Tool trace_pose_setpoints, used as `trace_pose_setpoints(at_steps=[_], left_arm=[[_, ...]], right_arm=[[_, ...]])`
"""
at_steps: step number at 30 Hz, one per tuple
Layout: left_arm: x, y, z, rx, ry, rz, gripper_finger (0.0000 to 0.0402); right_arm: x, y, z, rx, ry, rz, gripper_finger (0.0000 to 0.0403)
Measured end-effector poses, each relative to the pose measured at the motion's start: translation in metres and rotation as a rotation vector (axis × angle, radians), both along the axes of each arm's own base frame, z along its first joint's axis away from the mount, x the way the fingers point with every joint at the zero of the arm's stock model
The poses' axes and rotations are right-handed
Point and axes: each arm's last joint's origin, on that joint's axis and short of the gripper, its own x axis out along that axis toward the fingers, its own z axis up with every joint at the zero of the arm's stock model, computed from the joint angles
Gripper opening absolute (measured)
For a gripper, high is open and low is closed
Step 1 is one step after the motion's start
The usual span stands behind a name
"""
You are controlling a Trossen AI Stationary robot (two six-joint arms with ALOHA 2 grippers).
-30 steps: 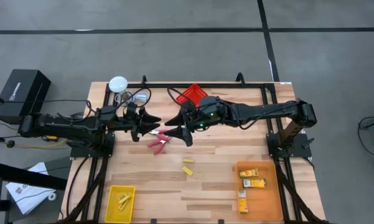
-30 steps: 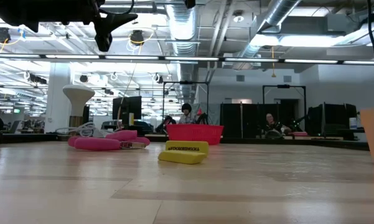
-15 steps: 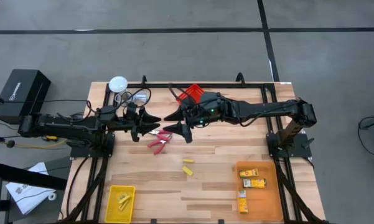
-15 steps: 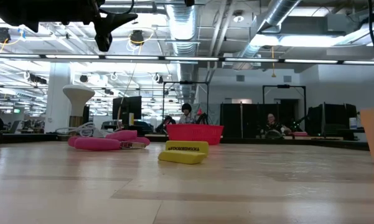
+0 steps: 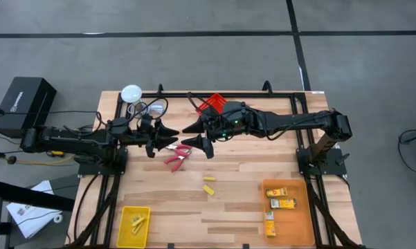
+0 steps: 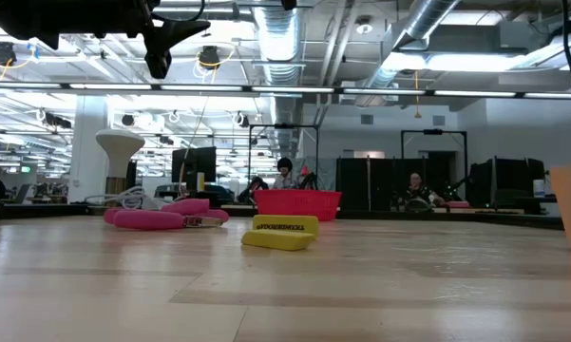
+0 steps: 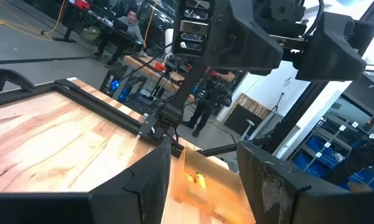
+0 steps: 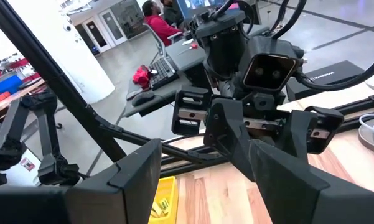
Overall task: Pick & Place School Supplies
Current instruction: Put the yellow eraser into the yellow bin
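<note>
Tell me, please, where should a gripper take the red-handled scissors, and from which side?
Take the scissors from straight above, at the neck where the two red handles meet. They lie flat on the table, so there a narrow span fits between open fingers.

The two arms meet over the far middle of the table (image 5: 228, 207), the left gripper (image 5: 167, 137) and the right gripper (image 5: 196, 136) facing each other, tips close but apart, both with fingers spread and holding nothing. The scissors (image 5: 176, 156) lie on the tabletop just nearside of the gap between them. Nearer the front, about mid-table, lies a small eraser-like block (image 5: 208, 188), with another small piece (image 5: 211, 178) just behind it. At the front left corner a bin (image 5: 124, 228) holds small pieces (image 5: 138, 221); at the front right a tray (image 5: 299, 221) holds three boxes (image 5: 280, 203). A third bin (image 5: 214, 104) sits at the far edge, behind the right gripper.
</note>
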Motion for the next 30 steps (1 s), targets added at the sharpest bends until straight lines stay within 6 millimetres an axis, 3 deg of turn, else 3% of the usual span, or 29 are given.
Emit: trace_pose_setpoints(at_steps=[30], left_arm=[[0.0000,0.0000,0.0000,0.075,0.004,0.006,0.0181]], right_arm=[[0.0009,0.0000,0.0076,-0.040,-0.087,0.003,0.0235]])
